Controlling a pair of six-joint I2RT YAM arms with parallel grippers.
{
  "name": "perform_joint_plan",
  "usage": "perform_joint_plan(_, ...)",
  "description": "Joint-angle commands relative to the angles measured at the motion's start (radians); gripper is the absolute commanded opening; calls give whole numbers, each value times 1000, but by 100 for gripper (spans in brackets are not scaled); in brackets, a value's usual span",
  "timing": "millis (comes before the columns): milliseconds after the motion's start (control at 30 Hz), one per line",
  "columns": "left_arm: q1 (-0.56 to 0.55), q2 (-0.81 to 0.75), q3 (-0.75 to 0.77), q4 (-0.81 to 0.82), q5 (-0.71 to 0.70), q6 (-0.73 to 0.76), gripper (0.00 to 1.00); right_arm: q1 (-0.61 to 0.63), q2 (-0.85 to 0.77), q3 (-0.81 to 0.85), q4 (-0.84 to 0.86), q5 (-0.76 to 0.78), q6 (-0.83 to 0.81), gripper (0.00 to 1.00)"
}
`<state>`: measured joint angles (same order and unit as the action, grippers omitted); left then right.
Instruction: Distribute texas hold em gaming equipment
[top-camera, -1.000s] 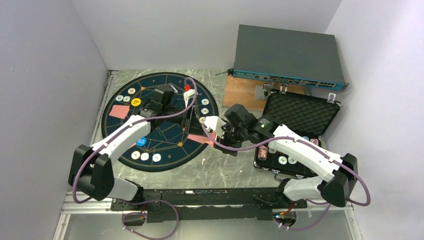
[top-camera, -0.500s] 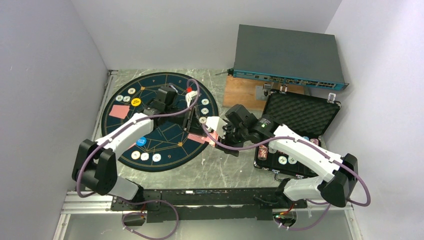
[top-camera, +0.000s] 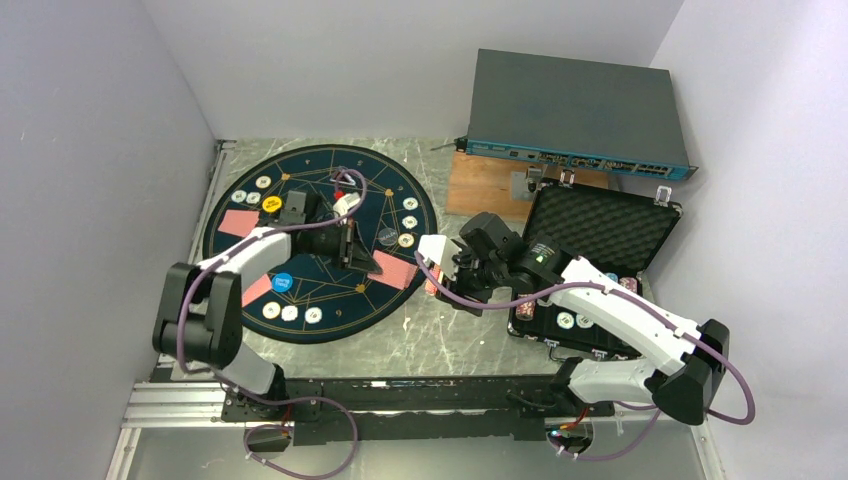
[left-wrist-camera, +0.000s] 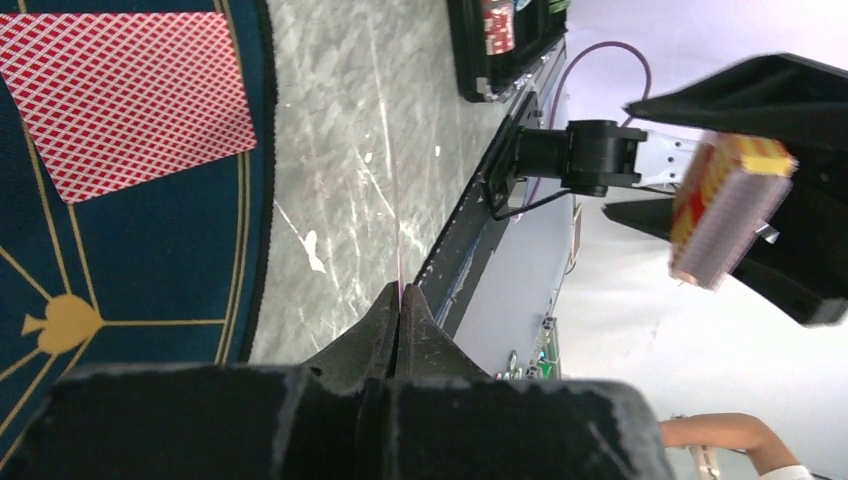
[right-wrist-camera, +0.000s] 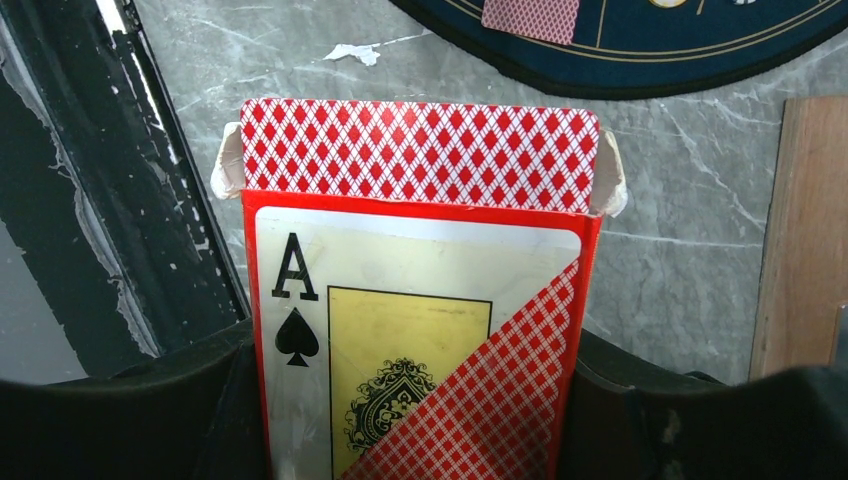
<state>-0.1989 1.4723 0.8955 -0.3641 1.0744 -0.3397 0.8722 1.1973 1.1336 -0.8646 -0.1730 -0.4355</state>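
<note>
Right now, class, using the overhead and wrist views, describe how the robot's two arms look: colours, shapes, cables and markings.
The left arm and right arm match: smooth white shells on the links, chunky black joint housings. A purple cable loops along each. The fingers are matte black, tapering. A small green light shows near the right wrist.

The left arm (top-camera: 245, 255) folds sharply at its elbow and reaches forward, the left gripper (left-wrist-camera: 398, 292) pinched fully closed, while the right arm (top-camera: 620, 310) stretches leftward low over the table (top-camera: 470, 335), the right gripper (top-camera: 440, 268) clamping a card deck (right-wrist-camera: 420, 300) between part-spread jaws.
</note>
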Motion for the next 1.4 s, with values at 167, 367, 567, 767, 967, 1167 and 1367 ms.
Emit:
perform_joint_plan(167, -99, 279, 182, -41, -84, 120, 0, 4, -25, 12, 39, 7, 14, 0)
perform_joint_plan(367, -112, 380, 224, -65, -237, 132, 0, 4, -28, 15, 30, 3, 14, 0)
perform_joint_plan(567, -106, 418, 221, -56, -329, 127, 9, 3, -31, 9, 35, 0, 17, 0)
perform_joint_plan(767, -98, 413, 227, -74, -375, 133, 49, 4, -28, 7, 38, -2, 14, 0)
perform_joint_plan(967, -76, 263, 238, -202, -399, 181, 90, 4, -36, -9, 44, -11, 17, 0)
perform_joint_plan(1167, -28, 103, 219, -276, -347, 193, 99, 4, -44, -14, 48, -6, 11, 0)
perform_joint_plan(1367, -21, -118, 90, -26, -56, 89, 100, 4, -33, 6, 74, -31, 17, 0)
